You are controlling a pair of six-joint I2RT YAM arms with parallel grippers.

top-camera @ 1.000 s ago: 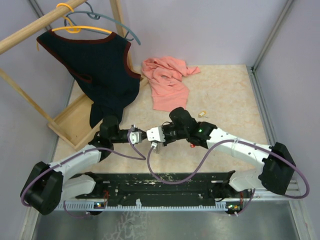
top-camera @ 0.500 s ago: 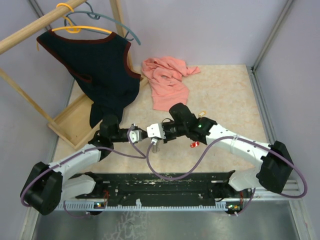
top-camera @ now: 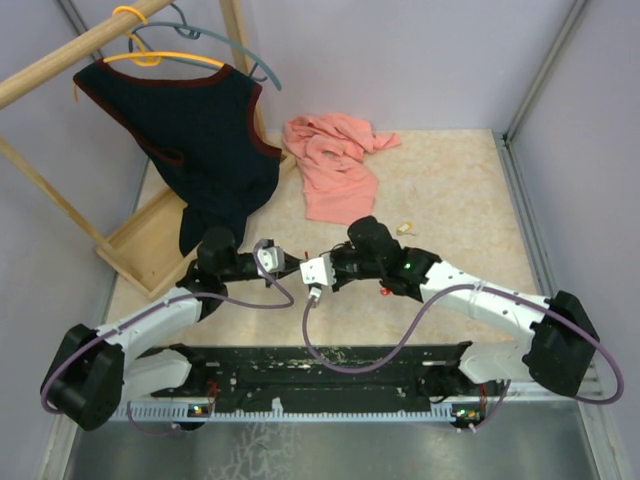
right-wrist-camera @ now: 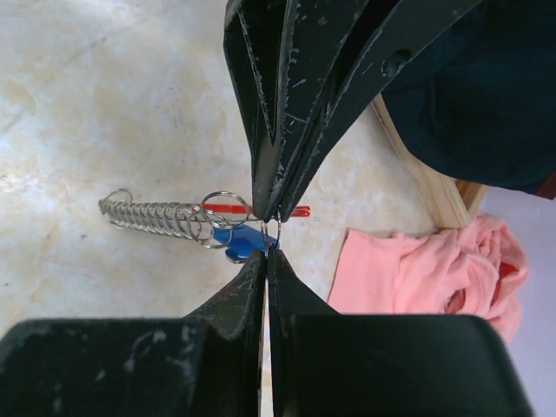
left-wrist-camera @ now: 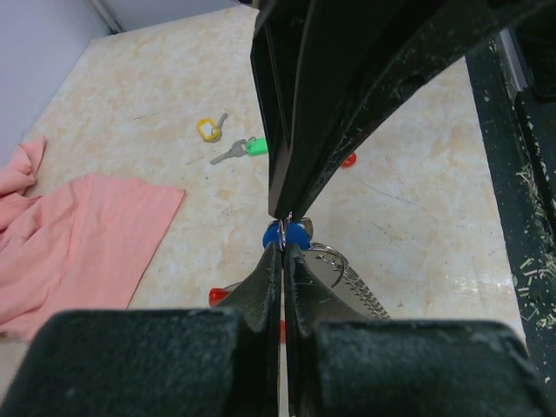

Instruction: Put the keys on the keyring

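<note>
left gripper: fingers pressed together, tips meeting the other arm's.
right gripper: also pressed together; thin wire loop at the meeting point, holder unclear.
blue key: just under the tips, beside the keyring.
green key, yellow key: loose on the table, close together.
risk: a tug from either arm could pull the wire from the 2 narrow tips and drop the blue key.

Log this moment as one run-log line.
left gripper: shut | right gripper: shut | contact: grippers meet beside blue key, pinched item unclear | green key, yellow key: loose on table
</note>
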